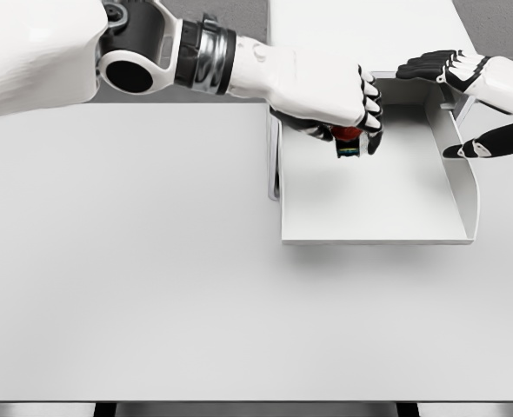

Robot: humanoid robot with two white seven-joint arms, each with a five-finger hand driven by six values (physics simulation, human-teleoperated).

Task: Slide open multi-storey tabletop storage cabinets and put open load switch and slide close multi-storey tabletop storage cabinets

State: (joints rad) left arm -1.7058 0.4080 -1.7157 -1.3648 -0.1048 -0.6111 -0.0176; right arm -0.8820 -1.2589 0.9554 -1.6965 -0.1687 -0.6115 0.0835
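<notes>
Head view: my left hand (343,109) carries the load switch (349,144) above the pulled-out drawer (374,204).
Fingers curl tightly around it; the right hand (474,104) rests spread at the drawer's far right corner. I should lower it before letting go. Its axis looks upright, though mostly hidden.

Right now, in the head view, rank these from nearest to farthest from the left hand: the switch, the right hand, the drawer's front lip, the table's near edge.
From the left hand:
1. Switch: gripped in its fingers, over the open drawer.
2. Right hand: to its right, on the drawer's far right corner.
3. Drawer's front lip: below it in the picture.
4. Table's near edge: farthest, along the picture's bottom.
</notes>
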